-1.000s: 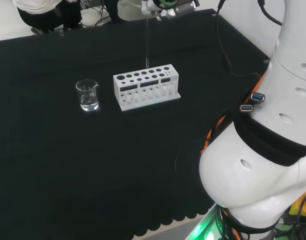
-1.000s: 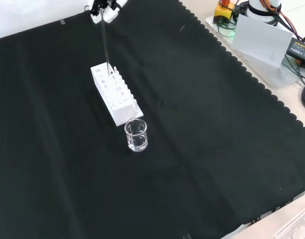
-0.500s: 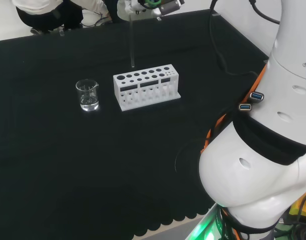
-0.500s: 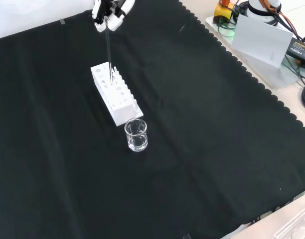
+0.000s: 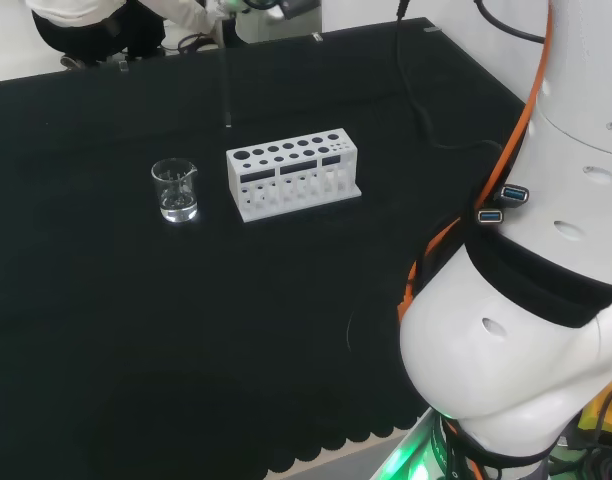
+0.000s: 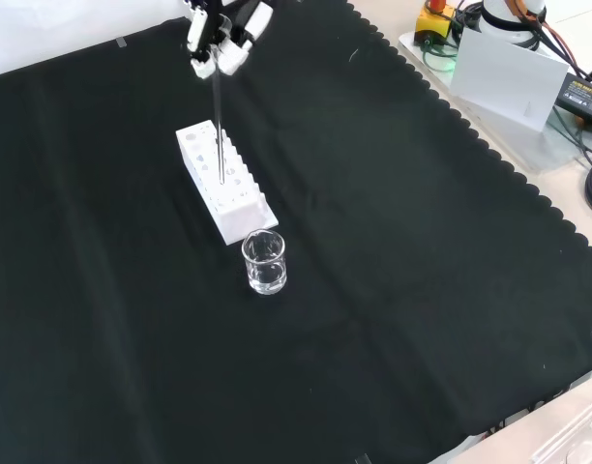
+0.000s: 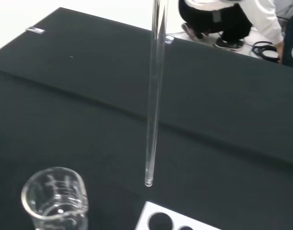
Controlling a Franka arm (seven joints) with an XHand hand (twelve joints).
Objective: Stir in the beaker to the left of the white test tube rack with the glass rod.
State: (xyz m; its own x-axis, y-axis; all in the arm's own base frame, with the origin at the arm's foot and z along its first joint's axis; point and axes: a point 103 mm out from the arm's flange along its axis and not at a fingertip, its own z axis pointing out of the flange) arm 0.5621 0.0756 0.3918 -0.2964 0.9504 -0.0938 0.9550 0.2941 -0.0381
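Observation:
A clear glass beaker [image 5: 175, 190] with a little liquid stands on the black cloth, left of the white test tube rack [image 5: 293, 172] in the head view. In the front view the beaker [image 6: 264, 262] is just below the rack [image 6: 223, 186]. My hand [image 6: 220, 31] is high up by the rack's end nearest the beaker, shut on the top of a thin glass rod [image 6: 219, 130]. The rod [image 5: 226, 92] hangs upright, clear of the rack. In the wrist view the rod's tip [image 7: 148, 181] is in the air between the beaker [image 7: 55, 199] and the rack's corner [image 7: 168, 221].
The arm's big white links [image 5: 526, 300] fill the right of the head view, with black and orange cables [image 5: 426, 90] trailing over the cloth. A grey box [image 6: 504, 72] and devices stand off the cloth's scalloped edge [image 6: 441, 106] at the front view's top right.
The hand has carried the rod left in the head view, from over the rack's middle holes to beyond its left end, closer to the beaker. Beaker and rack have not moved.

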